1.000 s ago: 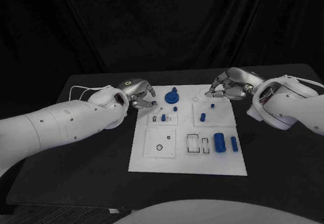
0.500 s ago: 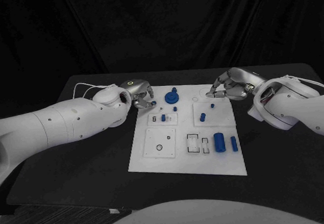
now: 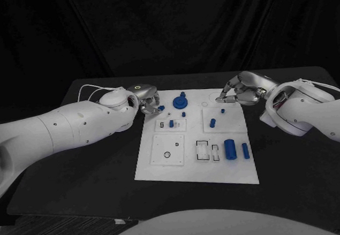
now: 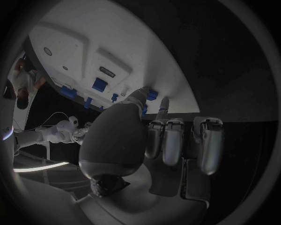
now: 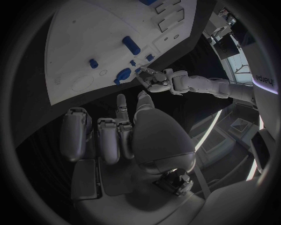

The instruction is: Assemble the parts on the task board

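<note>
Small blue part (image 3: 161, 108) pinched in left hand (image 3: 147, 103), at task board (image 3: 196, 169) far-left corner.

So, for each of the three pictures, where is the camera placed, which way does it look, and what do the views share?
Head view: on the robot's head, looking down at the black table and the task board; both arms enter, left hand, right hand.
Left wrist view: behind the left hand, facing the board's edge.
Right wrist view: behind the right hand, facing the board and the left hand beyond.
Shared: all three show the task board with its blue parts.
</note>
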